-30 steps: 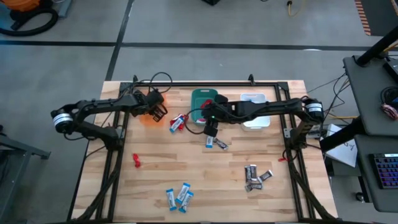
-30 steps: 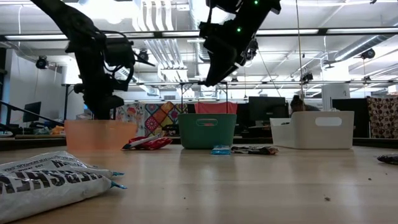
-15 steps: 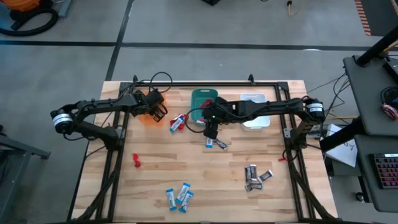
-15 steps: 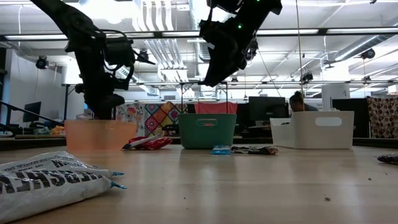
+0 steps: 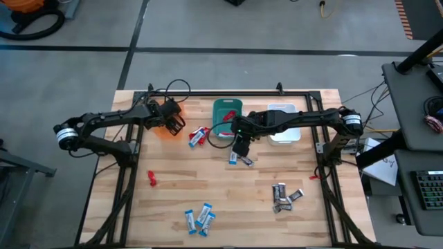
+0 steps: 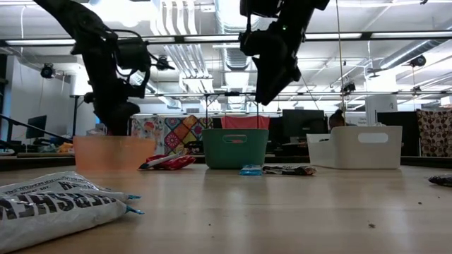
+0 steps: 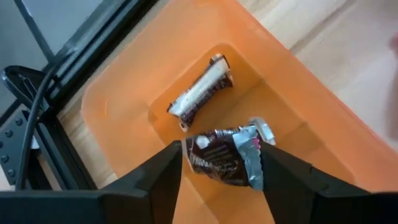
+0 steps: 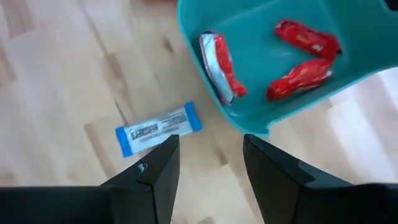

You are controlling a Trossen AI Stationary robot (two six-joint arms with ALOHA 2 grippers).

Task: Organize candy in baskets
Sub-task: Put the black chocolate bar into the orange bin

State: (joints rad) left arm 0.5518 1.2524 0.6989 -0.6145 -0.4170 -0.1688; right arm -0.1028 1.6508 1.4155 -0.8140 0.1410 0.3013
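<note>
Three baskets are sitting in a row along the far side of the table in the high view: the orange basket under the left gripper, the teal basket just beyond the right gripper, and the whitish basket partly under the right arm. A blue-and-white bar and a dark bar are lying just below the right gripper; red bars are lying between the two grippers. More candy is lying well apart, nearer the front edge.

From the low view, the right gripper is hanging above the basket rims, the left one is reaching down behind the orange basket's rim, and a few blue-and-white bars are filling the near corner.

Through the left wrist view, the left gripper's fingers are standing apart over the orange basket, gripping nothing. Two dark bars are lying inside: one long bar pointing diagonally toward a corner, and a crumpled one between the fingers, possibly just resting on the floor.

Through the right wrist view, the right gripper's fingers are spread and empty. The blue-and-white bar is lying just ahead, its long axis crossing the finger gap. Three red bars are lying in the teal basket beyond.
</note>
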